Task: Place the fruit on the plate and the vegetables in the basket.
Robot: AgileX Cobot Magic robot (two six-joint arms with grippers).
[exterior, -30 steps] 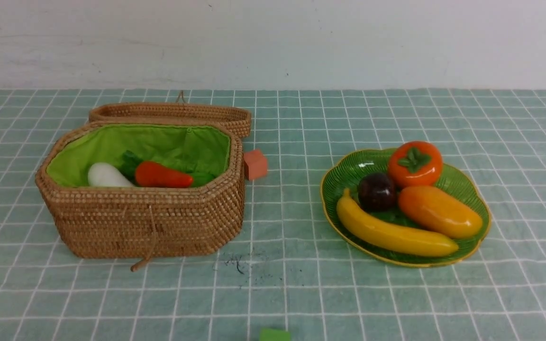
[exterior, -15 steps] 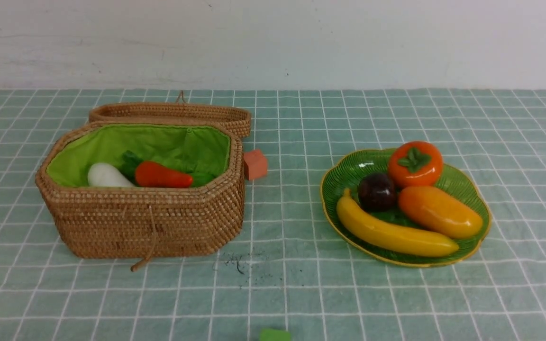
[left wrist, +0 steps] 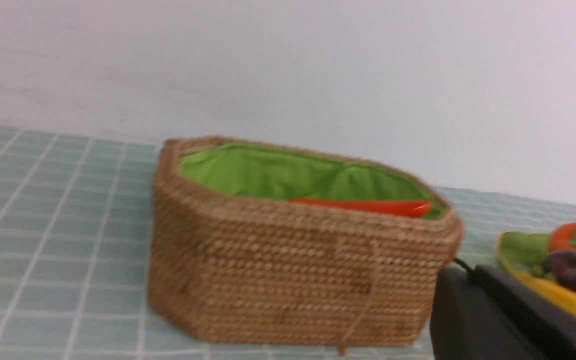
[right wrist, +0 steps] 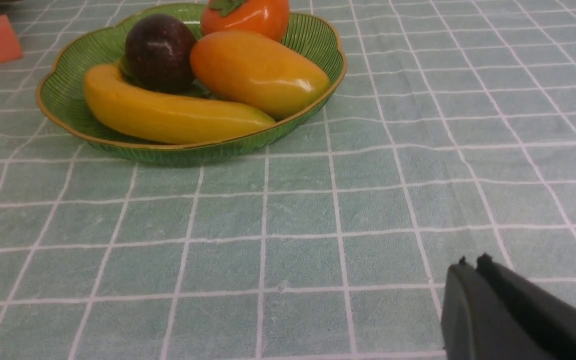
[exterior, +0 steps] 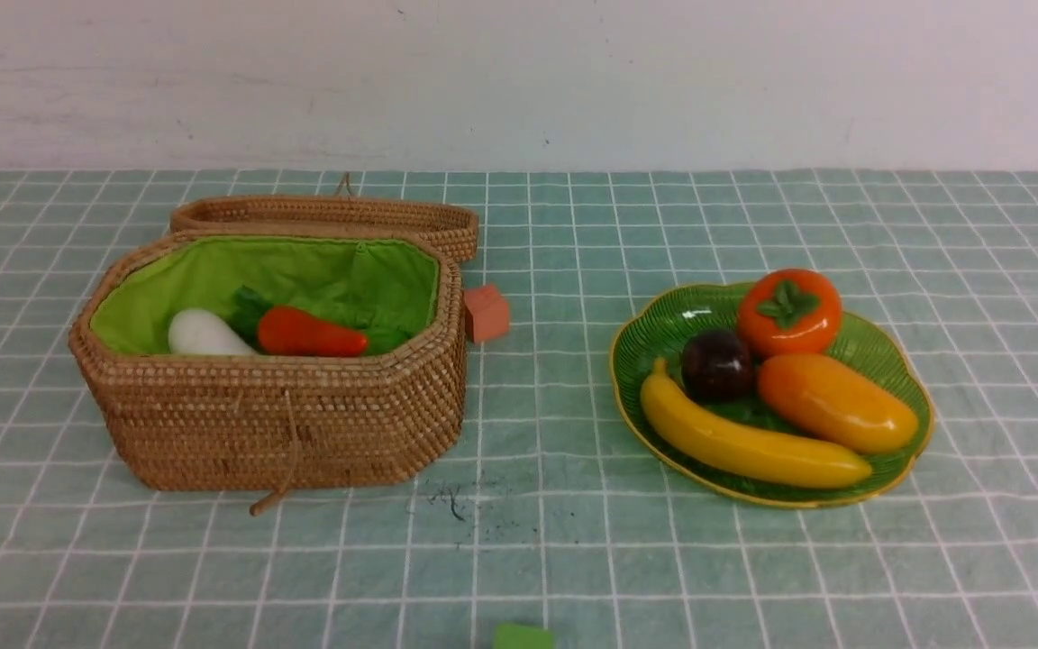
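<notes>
Checked green tablecloth [exterior: 753, 559]: no legible writing. Basket [exterior: 285, 424]: radish [exterior: 204, 333], carrot [exterior: 307, 333]. Plate [exterior: 663, 315]: banana [exterior: 744, 446], mango [exterior: 834, 403]. Left gripper [left wrist: 473, 280], right gripper [right wrist: 470, 272]: fingertips pressed together, empty.

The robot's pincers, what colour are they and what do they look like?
Both are plain matte black. In the left wrist view, the left pincer shows blocky, flat black fingers with a thin black cable looping at the tip. In the right wrist view, the right pincer shows the same flat black fingers, with small notched tips. No markings or labels show. The arms themselves are out of view.
</notes>
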